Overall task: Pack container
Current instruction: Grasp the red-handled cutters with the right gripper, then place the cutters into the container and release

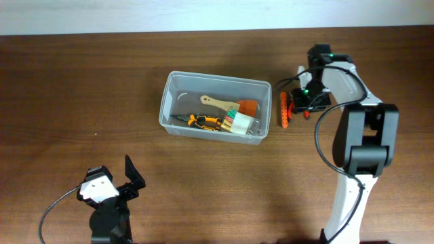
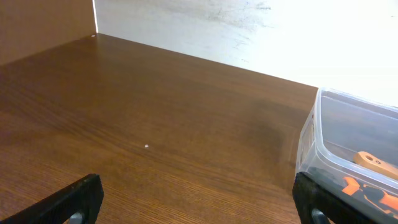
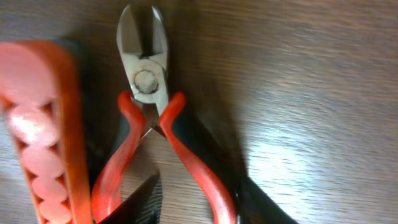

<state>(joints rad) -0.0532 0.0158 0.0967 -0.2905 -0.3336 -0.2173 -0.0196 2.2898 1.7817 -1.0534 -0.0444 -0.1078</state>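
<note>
At the lower left of the overhead view the left gripper (image 1: 130,184) sits over bare table (image 1: 74,102), well apart from everything else. Its wrist view shows what the overhead only hints at: its two black fingertips (image 2: 74,200) stand at opposite bottom corners of the frame, spread wide with nothing between them. That low view also takes in a white wall (image 2: 261,31) beyond the table edge. The container (image 1: 215,107) stands at the centre of the overhead frame. In the left wrist view only its near corner (image 2: 323,143) enters, at the right edge. From above its contents are plain: a wooden-handled brush (image 1: 227,104) with orange bristles, orange-and-black pliers (image 1: 200,122) along the lower wall, and a pale item with green and red marks (image 1: 241,123) that cannot be identified. Just right of the container an orange strip (image 1: 284,110) lies on the table, with the right gripper (image 1: 303,103) close beside it. The overhead view hides what lies under that gripper. The right wrist view shows it: red-handled cutters (image 3: 146,118) lying flat, jaws toward the top of the frame, next to the orange strip (image 3: 43,137). Dark, blurred finger shapes (image 3: 146,200) show at the bottom edge near the handles. The right gripper (image 3: 199,208) is closing on the handles but does not hold them yet.
</note>
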